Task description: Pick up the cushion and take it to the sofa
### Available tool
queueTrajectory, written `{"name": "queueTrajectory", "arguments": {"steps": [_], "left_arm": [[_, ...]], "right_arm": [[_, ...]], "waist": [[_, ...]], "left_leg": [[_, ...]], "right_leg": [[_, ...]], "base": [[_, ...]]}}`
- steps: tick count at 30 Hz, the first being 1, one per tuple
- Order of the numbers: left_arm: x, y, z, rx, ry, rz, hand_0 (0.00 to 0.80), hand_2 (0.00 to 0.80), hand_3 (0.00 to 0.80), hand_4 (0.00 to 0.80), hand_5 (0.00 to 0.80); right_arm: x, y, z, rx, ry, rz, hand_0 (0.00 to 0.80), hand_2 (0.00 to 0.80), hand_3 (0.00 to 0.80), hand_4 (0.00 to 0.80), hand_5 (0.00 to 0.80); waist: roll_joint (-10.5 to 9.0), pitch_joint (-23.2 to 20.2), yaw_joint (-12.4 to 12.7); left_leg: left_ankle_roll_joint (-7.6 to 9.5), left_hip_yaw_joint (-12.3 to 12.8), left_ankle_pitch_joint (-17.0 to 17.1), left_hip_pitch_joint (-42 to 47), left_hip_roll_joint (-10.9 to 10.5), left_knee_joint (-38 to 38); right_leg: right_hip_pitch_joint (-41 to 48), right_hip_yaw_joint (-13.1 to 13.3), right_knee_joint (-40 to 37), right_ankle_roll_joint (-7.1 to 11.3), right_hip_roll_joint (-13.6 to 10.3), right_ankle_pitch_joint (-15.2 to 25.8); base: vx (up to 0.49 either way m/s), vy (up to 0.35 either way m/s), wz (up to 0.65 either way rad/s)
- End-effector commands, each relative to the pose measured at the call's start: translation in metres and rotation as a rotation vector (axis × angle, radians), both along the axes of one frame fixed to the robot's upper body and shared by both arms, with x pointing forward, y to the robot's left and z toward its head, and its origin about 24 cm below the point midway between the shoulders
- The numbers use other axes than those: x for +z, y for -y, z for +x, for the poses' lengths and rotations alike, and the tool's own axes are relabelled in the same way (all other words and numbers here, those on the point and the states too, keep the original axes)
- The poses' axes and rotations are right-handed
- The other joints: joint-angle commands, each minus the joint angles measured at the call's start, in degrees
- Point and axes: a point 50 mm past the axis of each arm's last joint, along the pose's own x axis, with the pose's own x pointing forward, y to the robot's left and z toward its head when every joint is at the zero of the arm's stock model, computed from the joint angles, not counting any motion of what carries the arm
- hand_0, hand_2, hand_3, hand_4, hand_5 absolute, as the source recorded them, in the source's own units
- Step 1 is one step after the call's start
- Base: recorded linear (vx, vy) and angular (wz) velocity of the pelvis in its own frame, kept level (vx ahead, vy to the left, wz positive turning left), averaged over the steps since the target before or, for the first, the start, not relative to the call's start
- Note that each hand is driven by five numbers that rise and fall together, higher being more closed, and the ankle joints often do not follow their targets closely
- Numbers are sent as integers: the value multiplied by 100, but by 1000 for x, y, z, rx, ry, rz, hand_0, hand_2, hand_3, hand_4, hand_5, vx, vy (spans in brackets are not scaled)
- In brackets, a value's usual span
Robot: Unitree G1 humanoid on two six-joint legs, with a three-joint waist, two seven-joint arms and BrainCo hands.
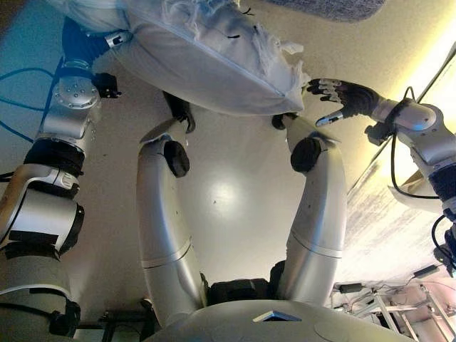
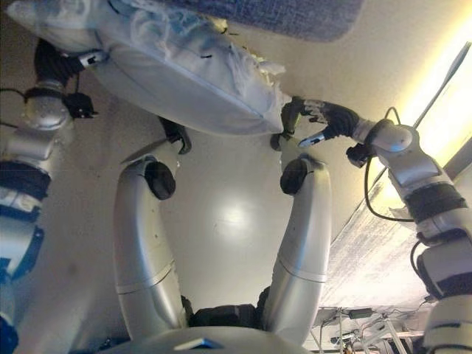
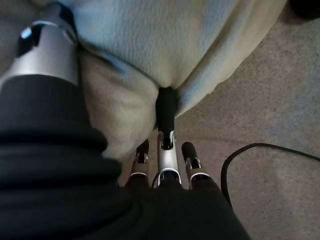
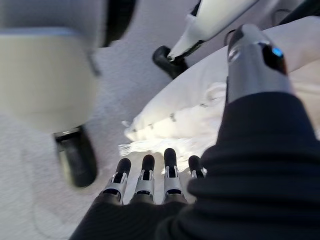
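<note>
Cushion held low over pale floor beside sofa edge

Cushion [image 1: 206, 60], white and rumpled, with frayed cloth along its upper side, hangs above the floor [image 1: 228, 192] in the head views, one corner pointing toward the robot's right. A strip of grey sofa [image 2: 295, 16] crosses the far edge of the scene, just beyond the cushion. The left hand [image 3: 165, 112] is at the cushion's left end: its wrist view shows one dark-tipped finger pressed up into a deep fold of the fabric, the thumb lying against the cloth on the other side, so the hand pinches the cushion, while its other fingers sit short of the fabric. The right hand [image 1: 340, 96] reaches in at the cushion's right corner, fingers slightly bent and spread, tips close to the cloth; its wrist view shows them lined up before the fringed corner with nothing closed between them, the thumb raised apart. Whether they touch the fabric cannot be told. A light strip [image 1: 427, 71] runs along the floor's right edge.
</note>
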Motion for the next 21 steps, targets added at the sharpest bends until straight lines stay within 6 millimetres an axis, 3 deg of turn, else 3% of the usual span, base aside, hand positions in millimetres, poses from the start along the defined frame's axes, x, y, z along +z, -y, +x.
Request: {"name": "queueTrajectory", "arguments": {"steps": [1, 11, 17, 18, 21], "left_arm": [[-36, 15, -1, 1, -50, -105, 0, 0, 0, 0, 0], [-54, 44, 4, -38, -29, -224, 0, 0, 0, 0, 0], [-53, 58, 6, -62, -6, -284, 0, 0, 0, 0, 0], [-50, 60, 7, -67, 7, -292, 0, 0, 0, 0, 0], [-48, 68, 9, -82, 14, -318, 0, 0, 0, 0, 0]], "right_arm": [[5, -8, -1, 26, 39, 66, 0, 0, 0, 0, 0], [6, -39, 16, 1, 154, 113, 0, 0, 0, 0, 0], [7, -37, 24, -111, 212, 194, 0, 0, 0, 0, 0], [11, -37, 26, -124, 230, 206, 0, 0, 0, 0, 0], [14, -43, 29, -128, 252, 210, 0, 0, 0, 0, 0]], "waist": [[618, -22, 31], [1035, -22, 22], [1266, -22, -19], [1311, -22, -25], [1409, -22, -33]], "left_leg": [[-793, -548, 10, -68, 369, -358], [-833, -422, 76, -68, 464, -529], [-864, -360, 129, -66, 523, -554], [-802, -297, 341, -68, 512, -786], [-803, -270, 391, -67, 547, -847]], "right_leg": [[156, 440, -424, 701, -311, 317], [156, 481, -630, 741, -292, 389], [156, 553, -688, 752, -246, 435], [156, 500, -929, 697, -242, 652], [156, 499, -980, 694, -234, 686]], "base": [[4, 78, 3], [-6, 89, 6], [-25, 80, 1], [-85, 79, 1], [-42, 63, 3]]}}
